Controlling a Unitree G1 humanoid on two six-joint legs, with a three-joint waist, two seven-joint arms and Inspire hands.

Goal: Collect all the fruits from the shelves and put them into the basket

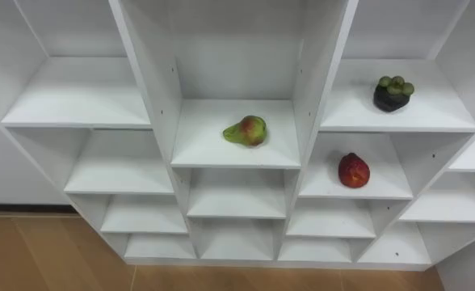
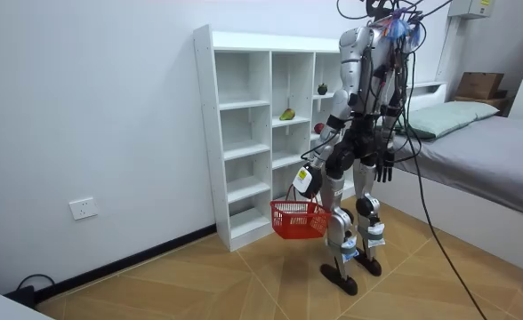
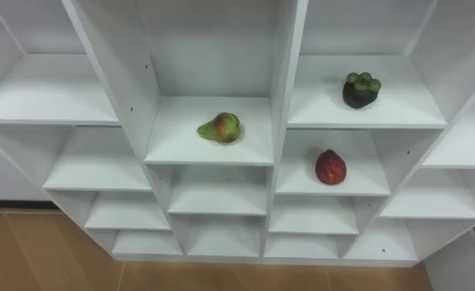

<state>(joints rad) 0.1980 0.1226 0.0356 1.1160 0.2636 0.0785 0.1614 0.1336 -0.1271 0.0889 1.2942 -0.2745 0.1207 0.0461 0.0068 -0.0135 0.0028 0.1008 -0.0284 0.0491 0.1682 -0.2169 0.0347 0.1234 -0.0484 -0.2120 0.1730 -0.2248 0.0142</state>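
A green and red pear (image 1: pixel 246 130) lies on the middle shelf of the white closet (image 1: pixel 153 89). One column to the right, a dark fruit with a green top (image 1: pixel 393 93) sits on the shelf above a red fruit (image 1: pixel 353 170). In the room view I stand facing the closet (image 2: pixel 244 133), close to it. My left hand (image 2: pixel 303 178) hangs low on the closet side, shut on the handle of a red basket (image 2: pixel 299 219). My right hand (image 2: pixel 384 164) hangs at my side with relaxed fingers, holding nothing.
Upright white dividers separate the shelf columns, and the other compartments hold nothing. Wooden floor (image 1: pixel 44 259) runs below the closet. A bed (image 2: pixel 484 151) stands behind me at the room view's right.
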